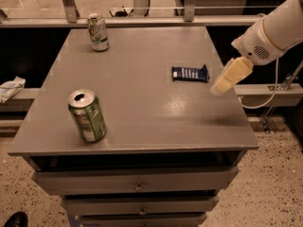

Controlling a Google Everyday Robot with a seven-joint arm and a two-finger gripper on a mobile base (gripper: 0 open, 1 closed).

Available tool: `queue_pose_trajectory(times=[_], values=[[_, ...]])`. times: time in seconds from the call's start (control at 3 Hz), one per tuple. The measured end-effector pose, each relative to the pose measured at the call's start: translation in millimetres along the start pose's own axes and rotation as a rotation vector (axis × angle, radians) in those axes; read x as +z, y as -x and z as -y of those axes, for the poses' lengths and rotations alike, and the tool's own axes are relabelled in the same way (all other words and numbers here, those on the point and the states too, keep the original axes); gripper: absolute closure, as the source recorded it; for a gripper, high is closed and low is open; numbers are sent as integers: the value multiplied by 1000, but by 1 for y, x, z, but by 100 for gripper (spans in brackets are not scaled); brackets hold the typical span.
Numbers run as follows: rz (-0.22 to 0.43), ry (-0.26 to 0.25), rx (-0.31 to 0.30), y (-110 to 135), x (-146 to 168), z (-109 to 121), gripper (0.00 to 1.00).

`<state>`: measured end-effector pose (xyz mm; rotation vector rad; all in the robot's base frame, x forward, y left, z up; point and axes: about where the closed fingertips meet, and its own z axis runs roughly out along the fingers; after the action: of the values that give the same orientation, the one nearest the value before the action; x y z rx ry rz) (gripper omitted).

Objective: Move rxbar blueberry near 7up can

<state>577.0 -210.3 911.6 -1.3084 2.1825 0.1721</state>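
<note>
We saw the rxbar blueberry [190, 73] lying flat on the right part of the grey table [142, 126], its long side running left to right, well apart from both cans. The gripper [222, 83] hung just to the right of the bar, over the table's right edge, tilted down and to the left, its pale tip near the wrapper's right end but not touching it. Whether the gripper was open or closed we could not tell. The white arm [274, 30] reached in from the upper right. The 7up can [98, 32] stood upright at the far left corner of the table, well away from the bar. A deeper green can [87, 116] stood near the front left edge. Below the tabletop we saw drawers [137, 179] with small knobs.
</note>
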Motion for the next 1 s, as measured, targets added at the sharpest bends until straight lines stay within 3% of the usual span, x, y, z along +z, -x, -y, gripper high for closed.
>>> queue_pose_trajectory(times=[0.33,1.0], values=[[63,-11,81,3,24,20,0],[135,-46,155,12,69,42,0]])
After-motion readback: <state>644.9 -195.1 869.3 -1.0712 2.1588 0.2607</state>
